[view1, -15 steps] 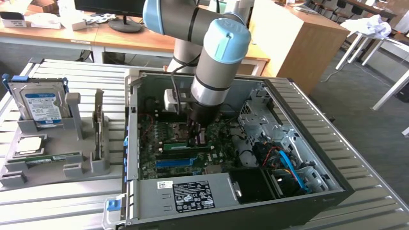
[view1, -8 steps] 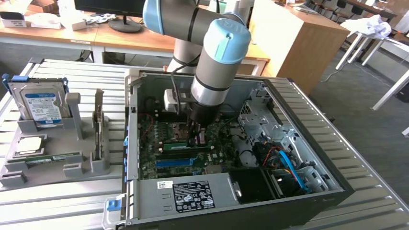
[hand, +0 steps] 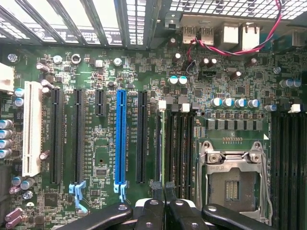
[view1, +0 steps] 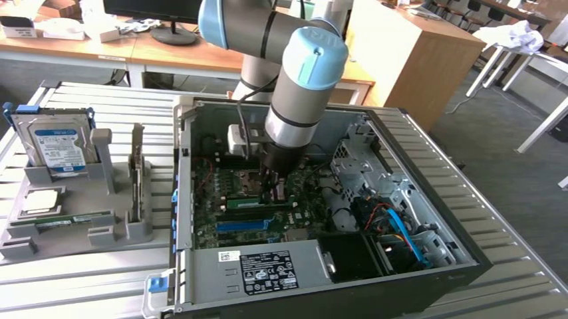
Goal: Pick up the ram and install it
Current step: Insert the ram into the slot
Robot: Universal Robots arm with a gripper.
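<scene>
The gripper [view1: 273,181] [hand: 163,188] is down inside the open computer case [view1: 443,199], close above the green board. Its two dark fingers [hand: 156,191] are pressed close together, so it is closed. The ram [view1: 244,198] [hand: 161,143] is a thin green stick lying along a slot on the board. In the wrist view its thin edge runs straight out from between the fingertips. I cannot tell if the fingers are pinching it or just touching its end.

In the exterior view the ram sits at about 8 o'clock from the gripper, very near it. A long blue slot [view1: 241,226] [hand: 120,143] lies at about 7 o'clock, a bit farther out. The silver chip socket [hand: 232,182] is just beside the ram slots.

Outside the case, at about 9 o'clock, a grey holder [view1: 106,232] sits on the worktop [view1: 89,279]. A silver hard drive [view1: 58,146] stands in it, and a dark card [view1: 136,173] stands on its edge nearby. A second green stick [view1: 66,220] lies flat in the holder, well apart from the gripper.
</scene>
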